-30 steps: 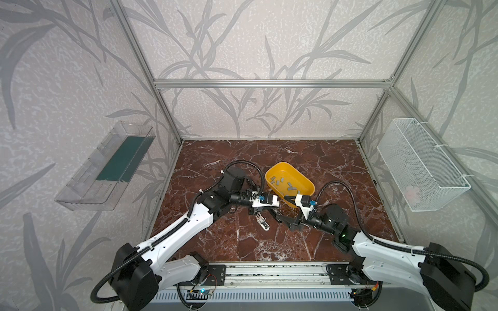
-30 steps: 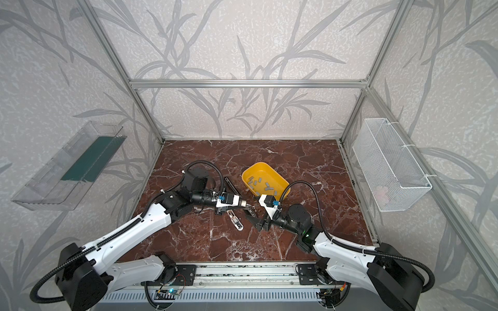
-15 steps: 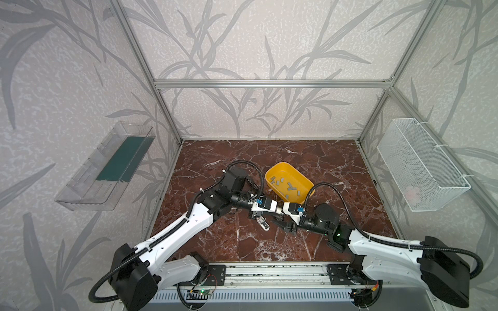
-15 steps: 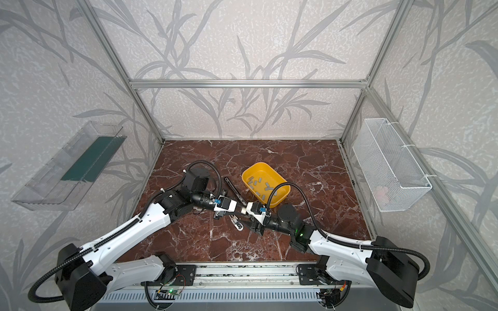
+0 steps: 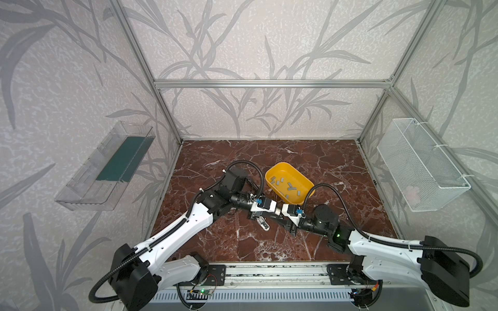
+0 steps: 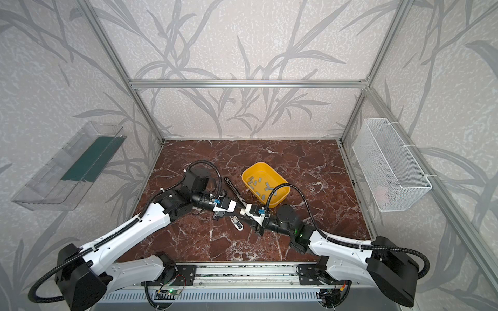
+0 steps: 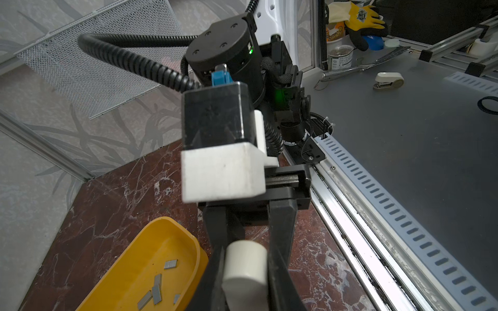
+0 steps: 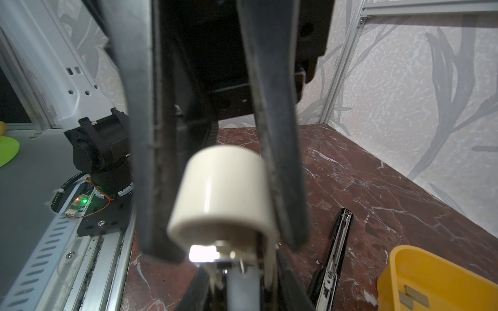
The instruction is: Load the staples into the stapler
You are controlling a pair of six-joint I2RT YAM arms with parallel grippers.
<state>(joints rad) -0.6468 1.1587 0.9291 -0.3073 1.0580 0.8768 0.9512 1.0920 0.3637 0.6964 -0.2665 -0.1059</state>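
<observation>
Two robot arms met low over a red marble worktop [image 5: 242, 156], both hands on one small cream stapler [image 7: 245, 269]. The left hand [image 8: 226, 243] was clenched on its rounded body. The right hand [image 7: 249, 243] faced it head-on, its fingers lying against the same body from the opposite end, apparently grasping it too, though how firmly could not be told. The staples [image 5: 287, 185], short grey strips, lay loose in a yellow tray [image 5: 304, 181] just beyond the right hand; neither hand carried any. A long black bar [image 6: 234, 189] lay on the worktop just beyond the left hand.

With four fingers crowded on so small a body, any pull or twist by one hand against the other could wrench the stapler free and drop it, or jam finger against finger. The right arm's cable [image 5: 322, 184] arched over the tray's near corner and might snag it, spilling the staples.
</observation>
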